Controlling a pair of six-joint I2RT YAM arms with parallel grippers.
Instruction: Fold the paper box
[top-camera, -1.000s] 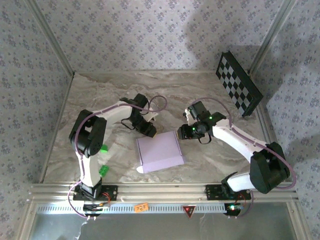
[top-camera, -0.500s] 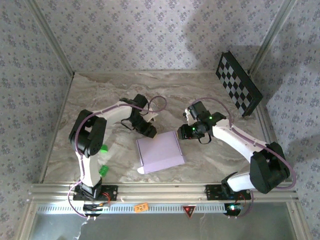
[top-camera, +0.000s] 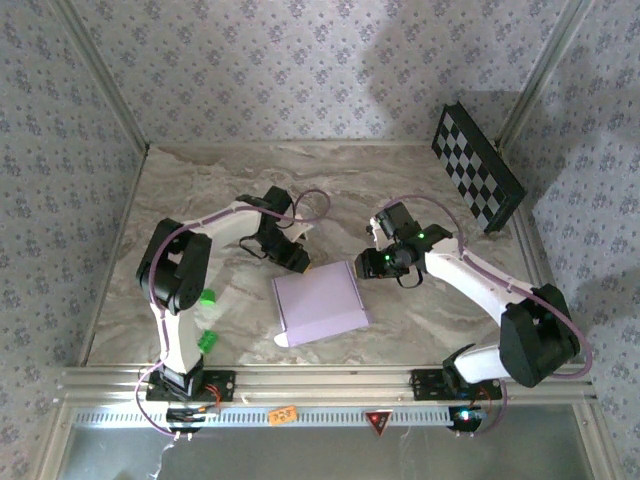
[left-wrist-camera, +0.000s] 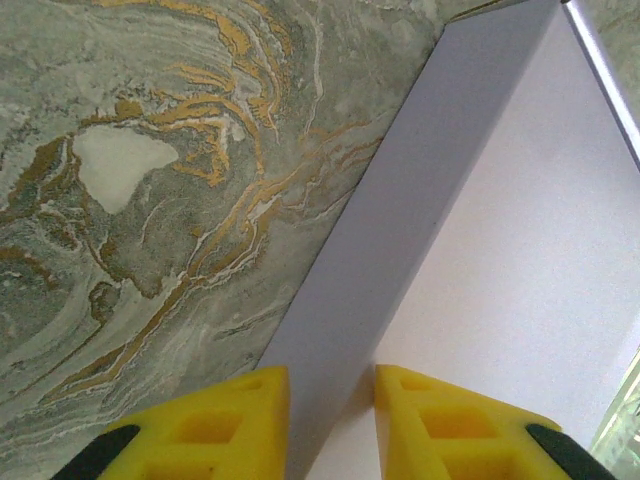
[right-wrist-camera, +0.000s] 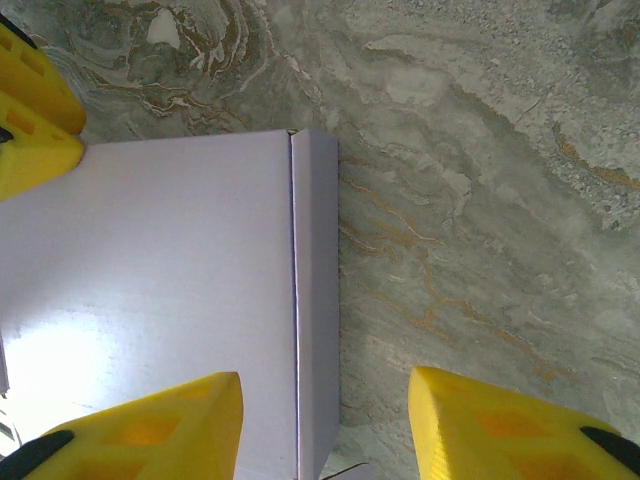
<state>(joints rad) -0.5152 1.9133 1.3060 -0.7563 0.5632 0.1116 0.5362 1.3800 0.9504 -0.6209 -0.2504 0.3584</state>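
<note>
Lavender paper box (top-camera: 318, 305) lies squarish on the bench (top-camera: 200, 190). My left fingers (left-wrist-camera: 225, 415) hang narrowly open over the middle of its far edge, my right fingers (right-wrist-camera: 150, 425) wide open astride its far-right edge, empty.

1. The left arm (top-camera: 215, 225) reaches forward and bends in toward the middle. The left gripper (left-wrist-camera: 330, 425) points down, jaws a narrow gap apart.
2. The right arm (top-camera: 475, 280) stretches in leftward. The right gripper (right-wrist-camera: 325, 425) points down, jaws wide apart.
</note>
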